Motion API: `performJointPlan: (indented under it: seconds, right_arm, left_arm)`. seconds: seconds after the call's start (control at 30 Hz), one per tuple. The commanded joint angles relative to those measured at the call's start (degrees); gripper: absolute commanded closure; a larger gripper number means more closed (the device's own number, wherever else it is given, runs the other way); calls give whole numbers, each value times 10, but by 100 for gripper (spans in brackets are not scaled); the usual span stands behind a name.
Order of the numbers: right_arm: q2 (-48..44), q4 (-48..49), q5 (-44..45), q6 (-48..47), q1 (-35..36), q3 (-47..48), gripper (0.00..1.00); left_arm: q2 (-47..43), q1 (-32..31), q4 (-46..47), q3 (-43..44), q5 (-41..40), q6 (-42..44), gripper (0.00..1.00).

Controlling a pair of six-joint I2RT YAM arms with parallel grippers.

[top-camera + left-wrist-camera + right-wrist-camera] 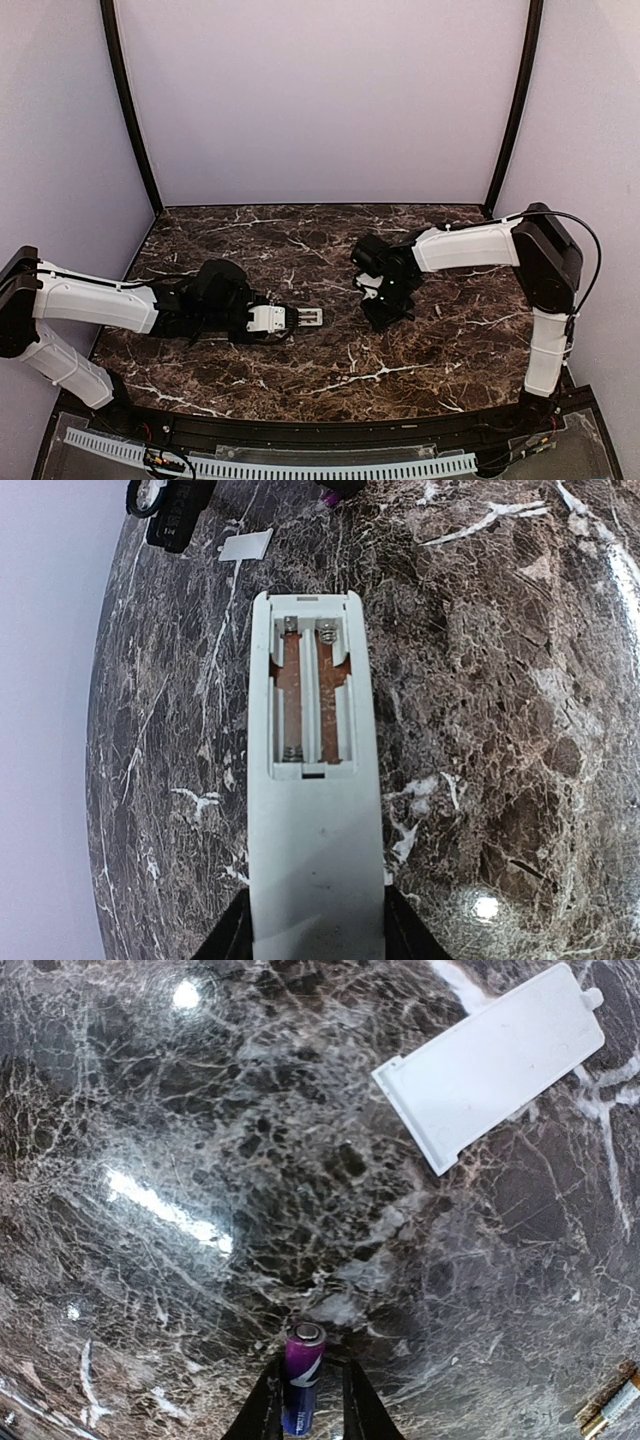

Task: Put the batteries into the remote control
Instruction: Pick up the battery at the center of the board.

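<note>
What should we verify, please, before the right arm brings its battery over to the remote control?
1. Remote control gripped by the left end effector: ok.
2. Battery compartment uncovered, facing up, both slots empty: ok.
3. Purple battery clamped in the right end effector: not yet, fingers still closing around it.
4. Battery polarity matched to the compartment's contacts: cannot tell.
5. Battery cover lying flat on the marble table, apart from the remote control: ok.
6. Second battery on the table for later: ok, at the edge of the right wrist view.
</note>
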Motion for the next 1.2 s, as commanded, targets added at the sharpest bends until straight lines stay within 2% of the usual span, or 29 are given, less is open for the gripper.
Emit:
performJointPlan:
  seconds: [0.0,0.2,0.4,0.6,0.87,1.17]
  right_arm:
    - [14,-41,-1,11,9,-32,82]
    - [17,-25,-23,-3,9,-36,100]
    - [-5,-32,-25,-39,9,-15,100]
    - [-83,-9,-72,-104,9,5,100]
    - [-211,72,-168,-211,9,-23,100]
    - [-315,212,-255,-384,9,-87,100]
  left_arm:
    - [-21,-2,11,-8,-5,-2,100]
    - [-18,-3,10,-6,-3,-3,100]
    - [-24,-3,10,-8,-2,-1,100]
    - [-31,-3,27,-16,-10,17,100]
    - [-62,-3,62,-42,-10,47,100]
    - [-74,-5,62,-43,-6,52,100]
